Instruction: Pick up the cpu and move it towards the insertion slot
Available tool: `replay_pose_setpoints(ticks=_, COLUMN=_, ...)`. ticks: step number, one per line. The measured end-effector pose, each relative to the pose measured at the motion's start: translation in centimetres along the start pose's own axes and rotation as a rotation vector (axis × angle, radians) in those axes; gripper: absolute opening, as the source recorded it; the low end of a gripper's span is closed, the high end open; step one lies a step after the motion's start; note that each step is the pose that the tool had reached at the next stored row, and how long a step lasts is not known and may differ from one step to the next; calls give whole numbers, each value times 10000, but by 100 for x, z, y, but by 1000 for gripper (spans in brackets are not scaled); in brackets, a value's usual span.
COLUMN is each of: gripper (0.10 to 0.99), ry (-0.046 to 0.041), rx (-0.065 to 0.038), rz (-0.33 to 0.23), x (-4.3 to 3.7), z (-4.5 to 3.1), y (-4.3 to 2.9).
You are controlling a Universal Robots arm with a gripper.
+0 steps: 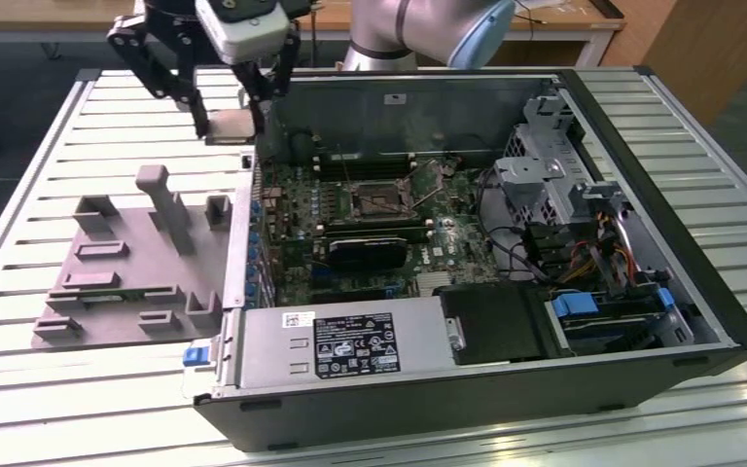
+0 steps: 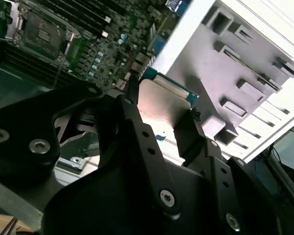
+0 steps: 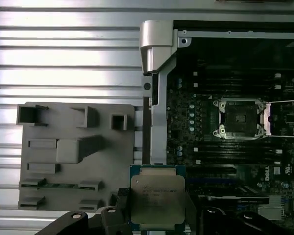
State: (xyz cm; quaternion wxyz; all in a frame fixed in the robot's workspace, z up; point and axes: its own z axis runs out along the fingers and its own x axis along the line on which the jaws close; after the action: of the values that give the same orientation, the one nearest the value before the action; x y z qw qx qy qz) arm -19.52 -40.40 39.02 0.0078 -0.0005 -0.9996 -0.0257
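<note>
A slatted metal table (image 1: 36, 233) carries an open PC case (image 1: 685, 292) and a grey fixture (image 1: 127, 282). In the exterior view, the gripper (image 1: 229, 125) hangs at 10 o'clock from the slot (image 1: 380, 197), clamping the cpu (image 1: 233, 125).

In the second wrist view, the fingers (image 2: 188, 134) pinch the cpu (image 2: 161, 105), silver with a teal rim.

In the first wrist view, the cpu (image 3: 158, 196) carries faint, unreadable print; the slot (image 3: 240, 117) lies at 1 o'clock.

Cpu (image 2: 161, 105) between gripper (image 2: 159, 115) fingers, above motherboard (image 2: 95, 41) and grey fixture (image 2: 235, 73).
</note>
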Motion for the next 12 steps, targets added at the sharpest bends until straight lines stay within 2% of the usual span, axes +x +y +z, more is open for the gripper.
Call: replay_pose_setpoints(ticks=12, gripper=537, ry=151, rx=0, rz=7, x=-546, z=-8, y=1)
